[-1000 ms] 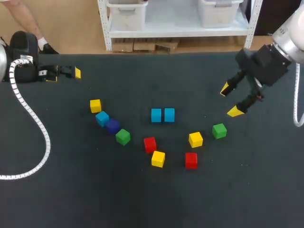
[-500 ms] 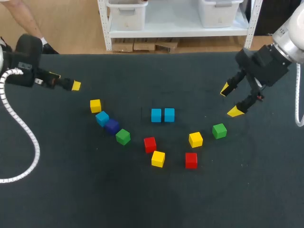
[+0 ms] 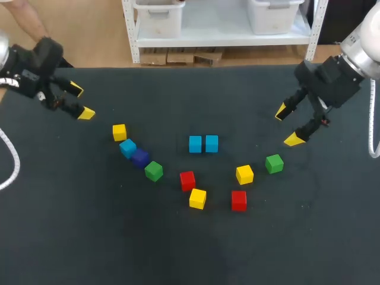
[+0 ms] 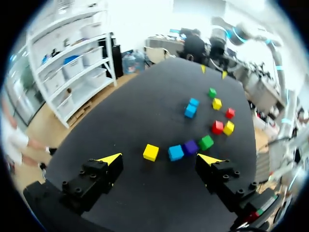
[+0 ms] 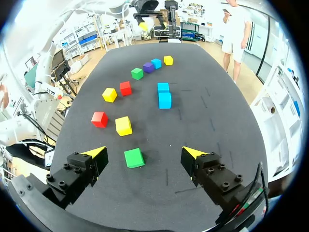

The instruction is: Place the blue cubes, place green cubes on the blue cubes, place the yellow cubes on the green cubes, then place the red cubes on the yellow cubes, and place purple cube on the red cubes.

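Observation:
Two blue cubes (image 3: 203, 143) stand just apart, side by side, at mid-table. To their left a curved row runs yellow cube (image 3: 119, 132), blue cube (image 3: 127, 148), purple cube (image 3: 141, 158), green cube (image 3: 154, 171). Nearer the front lie a red cube (image 3: 187, 180), a yellow one (image 3: 198, 198), a red one (image 3: 238, 200), a yellow one (image 3: 244, 174) and a green cube (image 3: 274, 163). My left gripper (image 3: 81, 101) hangs open at the far left, with the yellow cube (image 4: 150, 152) just ahead of it. My right gripper (image 3: 287, 125) is open above the green cube (image 5: 133, 157).
The dark table (image 3: 190, 249) has bare room along its front and at the back middle. The table's far edge runs close behind both grippers.
My left arm has swung round at the far left, so its gripper now points down towards the yellow cube with both tips apart. The right arm and the cubes have not moved.

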Motion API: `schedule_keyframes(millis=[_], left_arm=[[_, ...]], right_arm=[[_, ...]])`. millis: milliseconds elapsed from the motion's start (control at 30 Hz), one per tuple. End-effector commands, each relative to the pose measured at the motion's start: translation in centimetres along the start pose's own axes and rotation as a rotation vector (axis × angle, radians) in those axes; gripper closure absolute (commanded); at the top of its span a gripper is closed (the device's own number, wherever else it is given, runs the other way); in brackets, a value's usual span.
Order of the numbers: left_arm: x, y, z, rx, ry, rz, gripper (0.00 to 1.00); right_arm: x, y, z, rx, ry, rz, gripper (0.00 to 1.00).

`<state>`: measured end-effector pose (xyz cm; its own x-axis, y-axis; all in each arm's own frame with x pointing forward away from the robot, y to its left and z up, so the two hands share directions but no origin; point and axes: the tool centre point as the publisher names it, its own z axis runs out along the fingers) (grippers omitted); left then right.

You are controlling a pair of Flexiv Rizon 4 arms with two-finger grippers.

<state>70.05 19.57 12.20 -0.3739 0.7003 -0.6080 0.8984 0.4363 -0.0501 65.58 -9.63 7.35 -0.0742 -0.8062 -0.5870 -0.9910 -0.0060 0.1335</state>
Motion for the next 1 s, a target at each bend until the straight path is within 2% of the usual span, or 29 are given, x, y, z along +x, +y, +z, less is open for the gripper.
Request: schedule_keyframes(millis=[33, 700, 800, 933, 1000], left_arm=[[-0.6, 1.3, 0.9, 0.069, 0.285, 0.292, 0.0], [-0.5, 1.4, 1.0, 0.06, 0.282, 0.282, 0.0], [-0.3, 1.3, 2.5, 0.092, 0.336, 0.368, 0.0], [-0.7, -0.3, 4.5, 0.149, 0.365, 0.59, 0.0], [-0.6, -0.9, 5.2, 0.185, 0.38, 0.655, 0.0]], right_arm=[[0.0, 0.0, 0.0, 0.0, -0.002, -0.001, 0.0], [0.0, 0.0, 0.0, 0.0, -0.002, -0.001, 0.0], [0.0, 0.0, 0.0, 0.0, -0.002, -0.001, 0.0], [0.0, 0.0, 0.0, 0.0, -0.002, -0.001, 0.0], [0.0, 0.0, 0.0, 0.0, -0.002, -0.001, 0.0]])
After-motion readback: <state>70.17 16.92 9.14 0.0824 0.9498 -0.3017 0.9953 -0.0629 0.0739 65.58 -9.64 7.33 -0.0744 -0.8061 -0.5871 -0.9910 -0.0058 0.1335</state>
